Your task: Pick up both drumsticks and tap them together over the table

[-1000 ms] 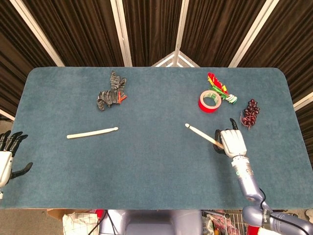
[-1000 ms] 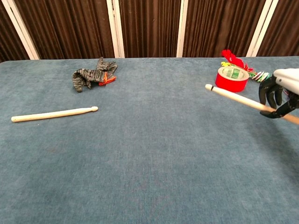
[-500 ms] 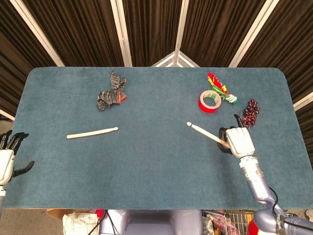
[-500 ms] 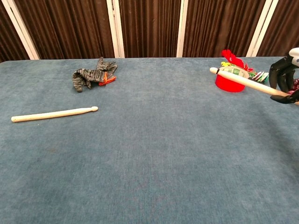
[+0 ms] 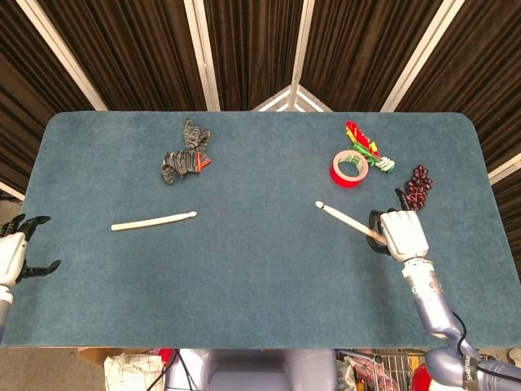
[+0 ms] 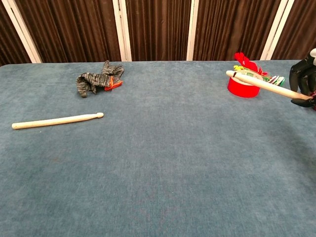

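Observation:
One pale wooden drumstick (image 5: 154, 221) (image 6: 57, 120) lies flat on the left half of the blue table, tip pointing right. My right hand (image 5: 402, 235) (image 6: 304, 78) grips the butt of the second drumstick (image 5: 346, 220) (image 6: 261, 84) and holds it lifted above the table, tip pointing left. My left hand (image 5: 13, 257) hangs off the table's left edge with its fingers spread and nothing in it, well left of the lying stick. The chest view does not show the left hand.
A grey striped knitted glove (image 5: 184, 157) (image 6: 98, 79) lies at the back left. A red tape roll (image 5: 348, 168) (image 6: 244, 82), a red-green-yellow toy (image 5: 365, 147) and a dark grape bunch (image 5: 417, 187) sit close behind my right hand.
My right hand has risen and drifted right with the drumstick, lifting it higher off the table. The left hand has slid slightly lower along the table edge.

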You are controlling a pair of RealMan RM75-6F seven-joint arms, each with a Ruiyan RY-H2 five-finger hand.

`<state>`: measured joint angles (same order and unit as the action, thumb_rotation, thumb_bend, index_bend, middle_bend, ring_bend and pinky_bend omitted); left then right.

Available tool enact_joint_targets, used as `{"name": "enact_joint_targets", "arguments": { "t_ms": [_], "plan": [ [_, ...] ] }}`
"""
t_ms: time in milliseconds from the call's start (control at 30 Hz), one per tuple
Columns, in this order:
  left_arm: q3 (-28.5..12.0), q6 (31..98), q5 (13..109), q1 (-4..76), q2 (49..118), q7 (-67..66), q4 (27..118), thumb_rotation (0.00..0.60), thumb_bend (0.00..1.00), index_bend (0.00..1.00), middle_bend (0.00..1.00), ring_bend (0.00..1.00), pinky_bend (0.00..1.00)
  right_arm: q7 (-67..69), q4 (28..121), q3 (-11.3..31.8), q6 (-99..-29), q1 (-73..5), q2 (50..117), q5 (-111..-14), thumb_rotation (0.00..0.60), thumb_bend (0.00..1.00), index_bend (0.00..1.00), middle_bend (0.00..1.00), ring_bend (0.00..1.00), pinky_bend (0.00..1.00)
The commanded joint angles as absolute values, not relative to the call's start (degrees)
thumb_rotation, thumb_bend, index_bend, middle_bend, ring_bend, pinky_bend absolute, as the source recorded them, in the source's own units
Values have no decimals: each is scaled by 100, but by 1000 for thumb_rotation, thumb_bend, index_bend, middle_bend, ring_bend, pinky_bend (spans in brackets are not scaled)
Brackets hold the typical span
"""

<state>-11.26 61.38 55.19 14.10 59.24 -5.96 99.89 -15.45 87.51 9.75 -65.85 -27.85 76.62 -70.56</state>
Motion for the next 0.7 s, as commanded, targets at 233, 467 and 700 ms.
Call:
{"name": "enact_joint_targets", "arguments": {
  "t_ms": [233,467,700],
  "plan": [
    [-1385,5352,4198,2280,5911,-1199,9624,600,309,214,210,0,0,-1502,8743,977,-6603,-2770,7657,-7062,600,474,838,692,549,36],
    [-1303,5152,3334,2812,6340,-1825,9130,600,310,285,246,0,0,-1493,8765,962,-6649,-2738,7614,-7098,600,475,838,692,550,36],
    [-1183,5082,3144,3190,6820,-2224,8760,600,352,327,281,0,0,-1487,8775,960,-6661,-2714,7564,-7085,600,474,838,692,552,36]
  ]
}}
